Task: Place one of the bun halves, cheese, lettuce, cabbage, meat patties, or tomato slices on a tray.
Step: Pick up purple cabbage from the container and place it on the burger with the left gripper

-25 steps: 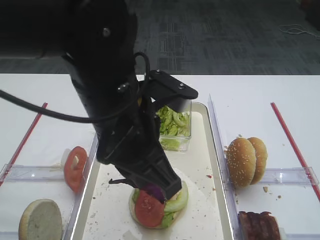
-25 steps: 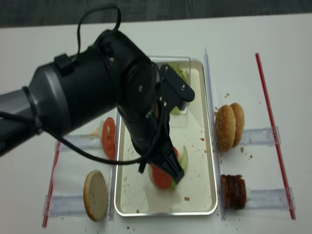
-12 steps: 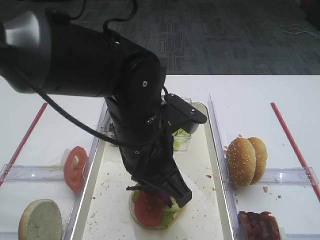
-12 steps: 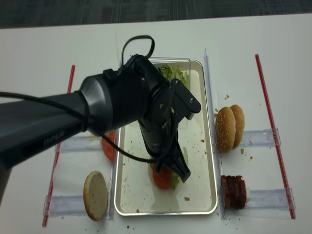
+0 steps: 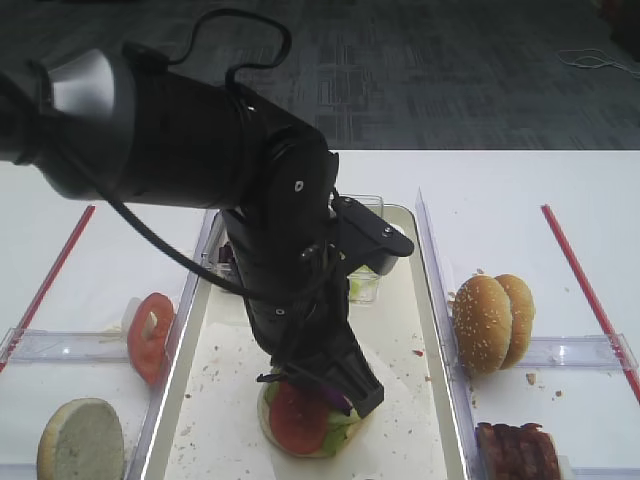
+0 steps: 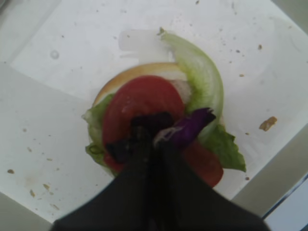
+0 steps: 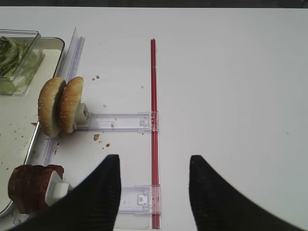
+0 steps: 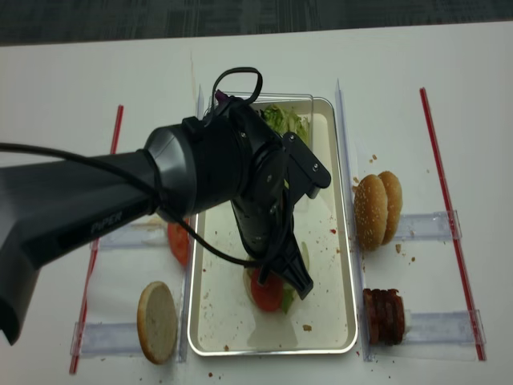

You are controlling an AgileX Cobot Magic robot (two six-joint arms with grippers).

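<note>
Right at the centre of the left wrist view, a dark purple curled strip of cabbage (image 6: 190, 127) is pinched in the black left gripper (image 6: 151, 139), whose jaws are pressed together on it. The strip sits directly over a round red tomato slice (image 6: 144, 103), touching or nearly touching it, hard to say which. That slice tops a small stack: light green crinkly lettuce leaf (image 6: 204, 84) curling around the right side, and a pale bun half (image 6: 125, 77) peeking out underneath.

The whole stack sits in the lower middle of the large cream-white rectangular tray with the silvery rim (image 5: 430, 300), crumbs scattered all over its surface. At the tray's upper end there's a small clear plastic box of green lettuce pieces (image 8: 280, 120).

Off the tray, to the right in the high view, two sesame-seeded golden bun tops (image 5: 492, 322) stand on edge against a clear holder, with dark reddish-brown meat patties (image 5: 515, 450) stacked below them. On the left, another upright red tomato slice (image 5: 150, 335) and a pale cut-face bun half (image 5: 80, 440).

The right gripper (image 7: 154, 192) hangs over the bare white table beside a red line, fingers (image 7: 108, 187) spread apart, holding nothing.
</note>
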